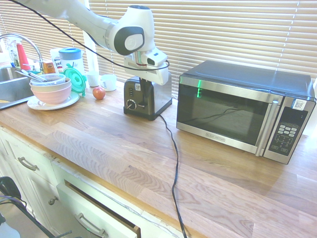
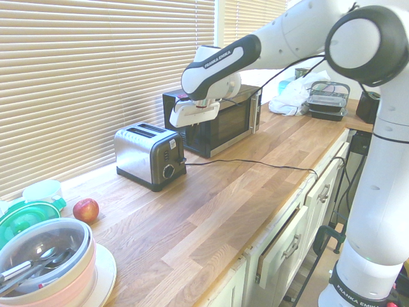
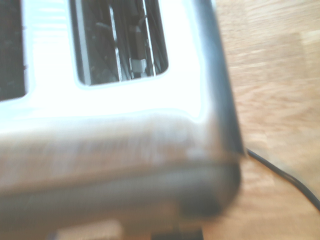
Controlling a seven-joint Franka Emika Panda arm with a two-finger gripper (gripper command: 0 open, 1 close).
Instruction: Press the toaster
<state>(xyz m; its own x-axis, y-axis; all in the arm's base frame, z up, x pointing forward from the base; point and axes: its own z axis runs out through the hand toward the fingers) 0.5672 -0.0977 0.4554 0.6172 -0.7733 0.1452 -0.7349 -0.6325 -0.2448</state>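
The toaster (image 1: 153,96) (image 2: 144,153) is a small steel box with two slots, a black front panel and a round knob (image 1: 131,104). It stands on the wooden counter left of the microwave, and its black cord (image 1: 173,158) trails toward the counter's front edge. My gripper (image 1: 142,82) (image 2: 184,128) points down just in front of the toaster's front panel, with its fingers shut and nothing in them. The wrist view looks down from close by on the toaster's top (image 3: 125,100), blurred, with one slot (image 3: 120,40), part of the other and the cord (image 3: 285,175) beside it.
A steel-and-black microwave (image 1: 242,111) (image 2: 217,118) stands close beside the toaster. A red apple (image 1: 99,92) (image 2: 85,210), stacked bowls on a plate (image 1: 51,91) and a sink (image 1: 10,84) are at the other end. A drawer (image 1: 99,210) below the counter stands ajar. Blinds run behind.
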